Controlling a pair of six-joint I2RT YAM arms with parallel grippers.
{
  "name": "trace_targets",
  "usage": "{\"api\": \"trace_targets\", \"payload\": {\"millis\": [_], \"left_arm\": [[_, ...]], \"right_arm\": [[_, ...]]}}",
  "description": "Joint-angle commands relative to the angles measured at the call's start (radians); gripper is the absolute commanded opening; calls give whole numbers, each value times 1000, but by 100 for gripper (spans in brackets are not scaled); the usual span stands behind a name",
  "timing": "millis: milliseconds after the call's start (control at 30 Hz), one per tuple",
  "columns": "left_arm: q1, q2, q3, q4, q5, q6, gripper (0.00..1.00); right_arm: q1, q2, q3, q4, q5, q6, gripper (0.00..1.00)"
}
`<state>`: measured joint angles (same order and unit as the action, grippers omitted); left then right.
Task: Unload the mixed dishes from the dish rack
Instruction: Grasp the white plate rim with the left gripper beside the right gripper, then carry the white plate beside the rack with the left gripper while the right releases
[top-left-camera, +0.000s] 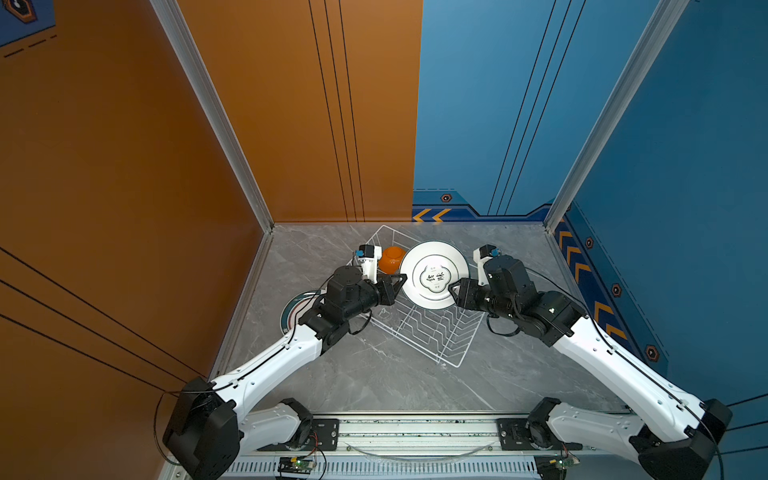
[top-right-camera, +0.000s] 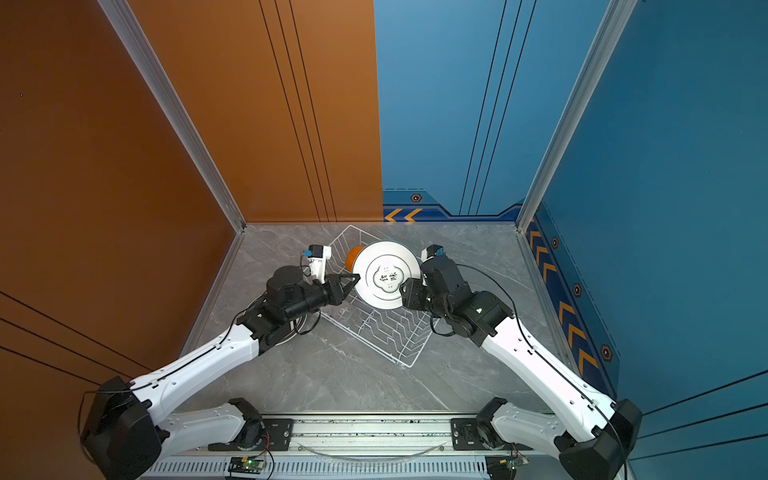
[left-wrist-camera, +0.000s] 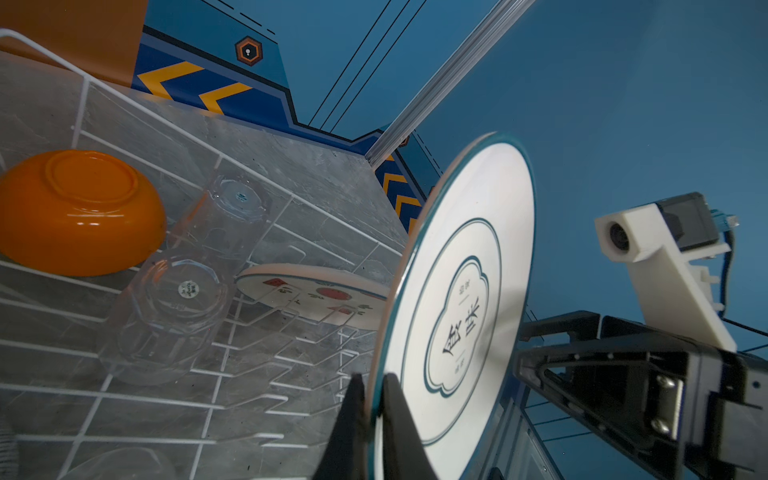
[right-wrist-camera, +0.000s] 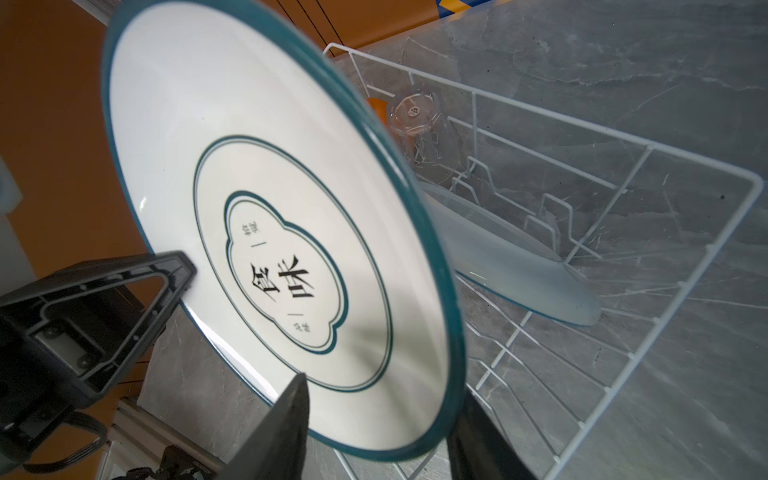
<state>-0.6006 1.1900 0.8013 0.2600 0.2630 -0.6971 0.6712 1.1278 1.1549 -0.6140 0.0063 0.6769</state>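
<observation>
1. Left gripper (left-wrist-camera: 372, 399) clamps both fingers on the rim of the teal-rimmed plate (top-left-camera: 434, 274), at the plate's nine o'clock in a top view. The right gripper (right-wrist-camera: 380, 388) straddles the rim near five o'clock with its jaws apart, not pinching.
2. Held tilted, the plate hangs over the dish rack (top-left-camera: 432, 332), clear of the prongs.
3. This looks like a hand-over. The right arm would do best to back straight out along its jaw line before the left arm carries the plate. A one-edge pinch calls for a slow, level swing.
4. Inside the rack, an upturned orange bowl (left-wrist-camera: 79, 212) sits at the plate's ten o'clock, beside two inverted clear glasses (left-wrist-camera: 166, 316). A watermelon plate (left-wrist-camera: 316, 297) stands on edge in the prongs beneath.
5. Another teal-rimmed plate on the table (top-left-camera: 293, 316) lies at the rack's eight o'clock, partly under the left arm. The rack's flared wall stands between.
</observation>
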Motion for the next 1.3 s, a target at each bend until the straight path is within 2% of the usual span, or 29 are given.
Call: {"api": "trace_targets", "payload": {"millis": [0, 200, 267, 400, 500, 733, 967, 1267], "left_arm": [[-16, 20, 19, 6, 13, 32, 0], [-11, 31, 31, -23, -4, 27, 0], [-5, 33, 40, -35, -7, 21, 0], [9, 14, 64, -82, -24, 12, 0], [17, -17, 69, -116, -50, 10, 0], [35, -88, 59, -153, -108, 18, 0], [72, -136, 60, -204, -107, 7, 0], [191, -280, 26, -364, -137, 0, 0]], "right_arm": [[-4, -25, -13, 142, -108, 0, 57], [-20, -43, -39, 152, -124, 4, 64], [-26, -55, -50, 152, -122, -3, 70], [-26, -89, -83, 152, -79, -42, 95], [-28, -109, -99, 152, -45, -63, 99], [-27, -94, -101, 141, -47, -84, 100], [-29, -107, -112, 120, -2, -101, 100], [-44, -122, -118, 105, 16, -126, 100]]}}
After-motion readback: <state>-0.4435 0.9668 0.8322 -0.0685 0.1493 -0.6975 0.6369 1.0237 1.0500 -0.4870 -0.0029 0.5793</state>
